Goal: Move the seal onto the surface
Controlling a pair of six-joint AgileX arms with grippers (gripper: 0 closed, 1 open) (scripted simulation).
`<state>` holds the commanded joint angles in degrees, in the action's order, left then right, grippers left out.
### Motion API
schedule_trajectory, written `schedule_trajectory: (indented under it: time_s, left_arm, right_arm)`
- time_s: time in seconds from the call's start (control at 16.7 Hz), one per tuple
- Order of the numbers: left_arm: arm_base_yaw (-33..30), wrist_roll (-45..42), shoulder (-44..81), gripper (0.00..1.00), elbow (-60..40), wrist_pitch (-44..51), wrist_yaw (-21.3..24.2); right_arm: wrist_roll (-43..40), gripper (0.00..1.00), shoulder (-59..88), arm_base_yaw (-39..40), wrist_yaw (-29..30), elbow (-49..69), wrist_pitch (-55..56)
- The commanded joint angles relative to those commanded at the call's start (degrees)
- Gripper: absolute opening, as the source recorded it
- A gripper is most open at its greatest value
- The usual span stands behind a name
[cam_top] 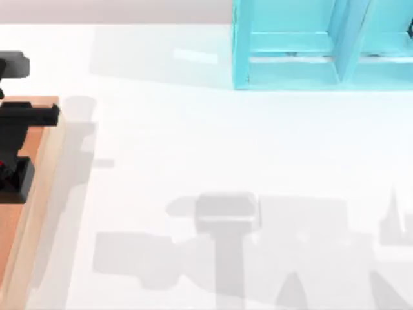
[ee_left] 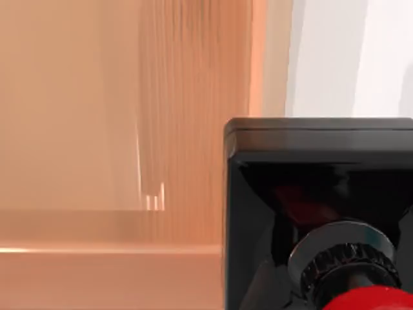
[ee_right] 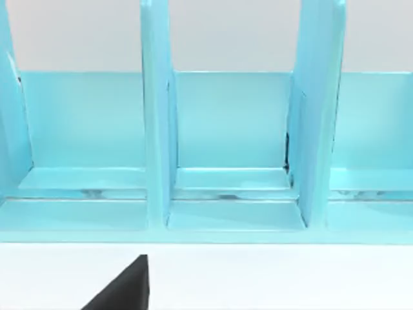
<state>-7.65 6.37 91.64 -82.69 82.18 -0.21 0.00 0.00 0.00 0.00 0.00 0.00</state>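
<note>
Seal (ee_left: pixel 335 258) (glossy red knob, square black base), left hand's (cam_top: pixel 13 171) grip indiscernible, grained wooden tray (cam_top: pixel 29 213).

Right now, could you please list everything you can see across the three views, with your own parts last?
seal: one, black block base with a glossy red knob, over the wooden tray at the table's left edge, seen close in the left wrist view.
wooden tray: one, orange-brown, at the table's far left.
shelf unit: one, light blue with upright dividers, at the back right of the table.
tabletop: one, plain white, broad and flat.
left pincer: one, black, over the wooden tray at the left edge.
right pincer: one, black, a dark tip in front of the shelf unit.
</note>
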Motion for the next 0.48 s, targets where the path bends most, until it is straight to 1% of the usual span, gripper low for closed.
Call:
schedule_trajectory:
  time_s: [0.18, 0.48]
  left_arm:
    - [-4.2, 4.2, -1.6, 0.00, -3.6, 4.1, 0.0]
    - [-4.2, 4.3, -1.3, 0.00, -3.7, 4.1, 0.0]
  right_arm:
    - [0.0, 1.00, 0.0, 0.0, 0.0, 0.0, 0.0]
    - [0.0, 1.00, 0.0, 0.0, 0.0, 0.0, 0.0]
